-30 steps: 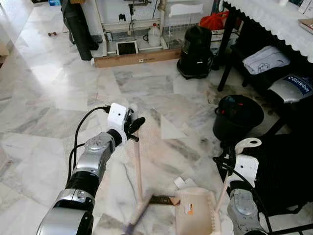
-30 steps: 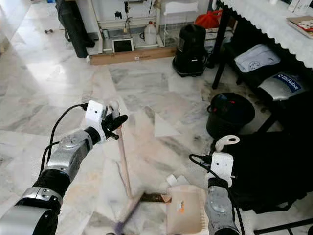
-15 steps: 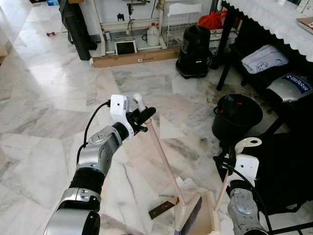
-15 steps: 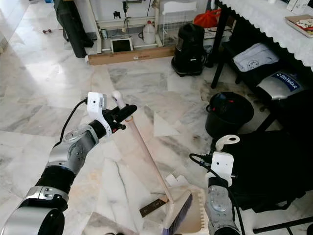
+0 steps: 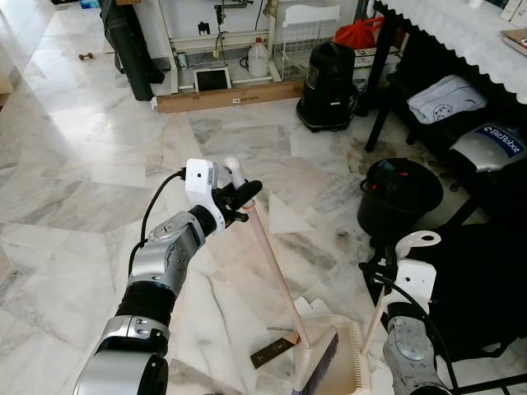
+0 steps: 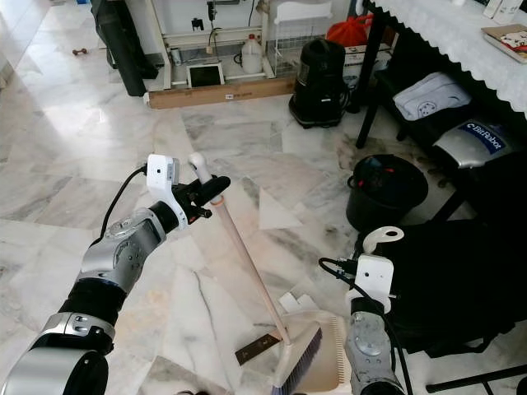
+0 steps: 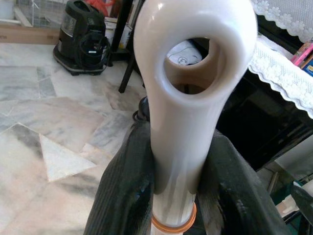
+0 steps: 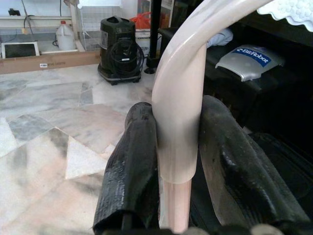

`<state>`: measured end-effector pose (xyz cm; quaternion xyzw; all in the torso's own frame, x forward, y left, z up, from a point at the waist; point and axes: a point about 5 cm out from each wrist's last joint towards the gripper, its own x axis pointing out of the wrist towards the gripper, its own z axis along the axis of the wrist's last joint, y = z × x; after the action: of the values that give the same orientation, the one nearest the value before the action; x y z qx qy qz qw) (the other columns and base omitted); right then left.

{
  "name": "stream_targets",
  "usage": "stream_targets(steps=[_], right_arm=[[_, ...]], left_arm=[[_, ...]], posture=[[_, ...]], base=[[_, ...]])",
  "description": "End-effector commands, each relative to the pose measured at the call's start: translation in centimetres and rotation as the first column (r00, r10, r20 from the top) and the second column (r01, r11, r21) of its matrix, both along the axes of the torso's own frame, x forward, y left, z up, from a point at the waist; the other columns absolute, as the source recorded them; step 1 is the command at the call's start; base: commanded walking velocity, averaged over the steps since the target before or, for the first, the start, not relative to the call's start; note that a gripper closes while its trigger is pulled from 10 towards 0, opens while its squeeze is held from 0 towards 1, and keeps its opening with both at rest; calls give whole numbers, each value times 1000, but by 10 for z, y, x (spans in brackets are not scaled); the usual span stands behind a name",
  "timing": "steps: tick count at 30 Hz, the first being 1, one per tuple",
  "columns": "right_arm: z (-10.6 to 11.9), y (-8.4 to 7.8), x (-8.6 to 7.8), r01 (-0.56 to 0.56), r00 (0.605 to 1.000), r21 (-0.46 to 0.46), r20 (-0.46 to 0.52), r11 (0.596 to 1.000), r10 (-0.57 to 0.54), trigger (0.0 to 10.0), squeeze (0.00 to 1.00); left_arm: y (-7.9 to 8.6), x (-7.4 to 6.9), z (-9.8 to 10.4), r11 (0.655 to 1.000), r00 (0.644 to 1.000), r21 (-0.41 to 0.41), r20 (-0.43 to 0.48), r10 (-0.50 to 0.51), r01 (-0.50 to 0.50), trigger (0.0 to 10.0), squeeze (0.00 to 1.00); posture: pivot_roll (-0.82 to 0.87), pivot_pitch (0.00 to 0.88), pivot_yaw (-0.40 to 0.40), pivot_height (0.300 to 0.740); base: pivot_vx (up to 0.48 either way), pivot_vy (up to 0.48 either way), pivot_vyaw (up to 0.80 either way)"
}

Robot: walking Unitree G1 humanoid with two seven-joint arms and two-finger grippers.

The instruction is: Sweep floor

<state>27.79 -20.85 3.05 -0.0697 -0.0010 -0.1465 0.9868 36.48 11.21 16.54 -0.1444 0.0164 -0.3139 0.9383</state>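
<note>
While the sweep looks well under way, it is not finished: the broom's bristles (image 5: 317, 368) sit at the mouth of the dustpan (image 5: 350, 362), and a dark flat scrap (image 5: 274, 351) lies on the marble floor (image 5: 99, 197) just beside the pan's mouth, on the robot's left of it. A pale bit of paper (image 5: 303, 307) also lies just beyond the pan. Whether anything has gone into the pan cannot be told (its tray is largely hidden by the bristles), so these pieces at least seem left to gather.

Nearest the robot, the right gripper (image 8: 178, 161) is clamped on the dustpan handle (image 5: 380, 304), one black finger on each side of the pale shaft, holding the pan down on the floor.

Farther out from the dustpan, the left gripper (image 5: 239, 197) is closed on the broom handle (image 5: 276, 276) just under its looped top end (image 7: 195, 54); the shaft slants down from that grip to the pan.

Beyond the dustpan stand a black bin (image 5: 399, 197) beside a dark table (image 5: 461, 41), then a black vacuum (image 5: 329, 78), well apart from the work.
</note>
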Motion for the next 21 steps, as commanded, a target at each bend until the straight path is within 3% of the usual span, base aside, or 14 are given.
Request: stream_targets(steps=[1,10,12,14,16,21], right_arm=[[-9,1,-5,4,999,12,-54,1000,-3,10000,0],[-9,1,-5,4,999,12,-54,1000,-3,10000,0],[25,-13,8,34,992,-26,126,999,-30,10000,0],[40,-18,12,46,978,-41,205,998,-37,10000,0],[41,-18,12,45,978,-37,207,998,-36,10000,0],[41,-17,12,45,978,-35,206,998,-36,10000,0]], left_arm=[[-1,1,10,1000,999,-19,31,-10,11,10000,0],[-1,0,11,1000,1000,-24,26,-14,15,10000,0],[24,8,28,981,971,8,144,189,-192,10000,0],[36,10,35,957,937,15,210,280,-290,10000,0],[40,9,36,937,910,58,267,318,-344,10000,0],[41,7,35,924,893,71,296,339,-375,10000,0]], posture=[[119,124,23,740],[118,124,23,740],[100,129,15,740],[99,130,14,740],[100,129,14,740],[99,129,13,740]], base=[[0,0,0],[0,0,0],[0,0,0],[0,0,0],[0,0,0],[0,0,0]])
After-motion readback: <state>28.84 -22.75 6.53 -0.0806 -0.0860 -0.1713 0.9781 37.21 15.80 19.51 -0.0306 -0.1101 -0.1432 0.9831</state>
